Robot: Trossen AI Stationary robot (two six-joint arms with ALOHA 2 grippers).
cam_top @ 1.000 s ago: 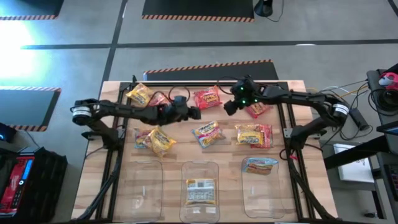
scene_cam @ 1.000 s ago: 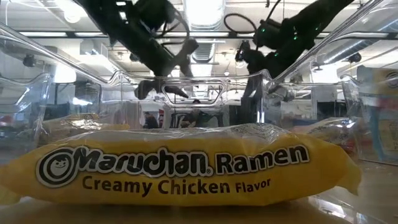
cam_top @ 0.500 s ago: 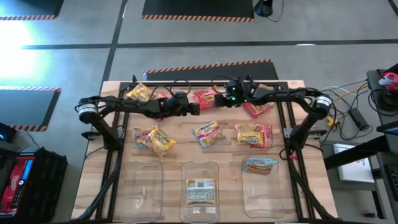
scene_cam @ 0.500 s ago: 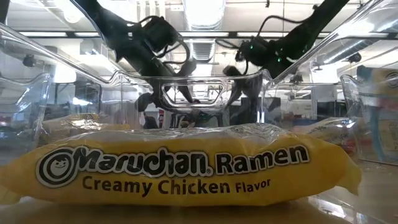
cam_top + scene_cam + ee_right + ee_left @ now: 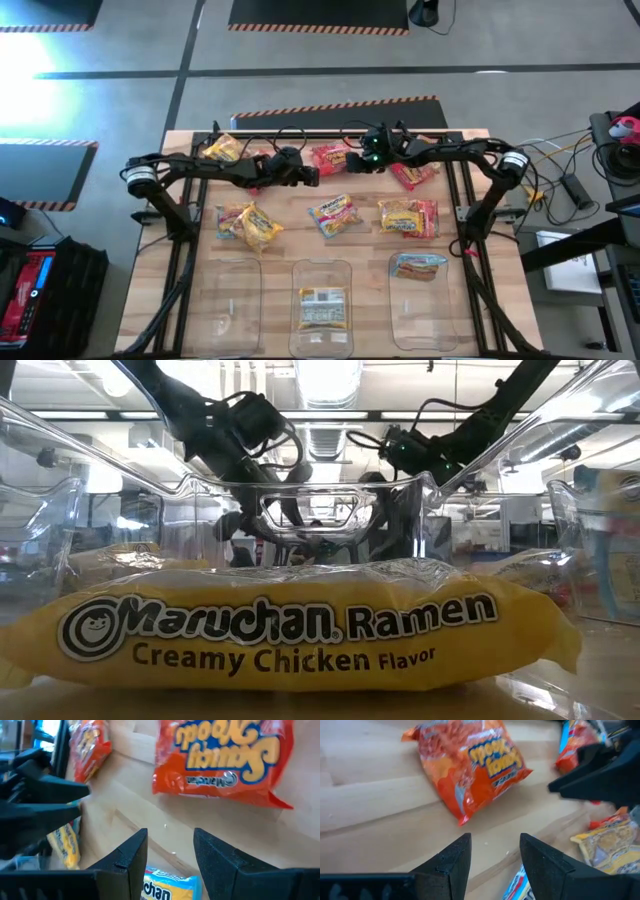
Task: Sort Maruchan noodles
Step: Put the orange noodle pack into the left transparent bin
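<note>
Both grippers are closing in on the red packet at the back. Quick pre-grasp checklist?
1. Left gripper open, empty: ok.
2. Right gripper open, empty: ok.
3. Red packet lies flat on the table, nothing on top of it: ok.
4. One arm per target: not ok; both grippers point at the same red packet from opposite sides.
5. Clearance between the two grippers: cannot tell; each shows close in the other's wrist view.
6. Bins: middle bin and right bin hold one packet each, left bin looks empty: ok.

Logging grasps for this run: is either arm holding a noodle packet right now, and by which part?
Nothing is held. The left gripper and the right gripper are both open and empty, each beside the red packet, on opposite sides.
</note>
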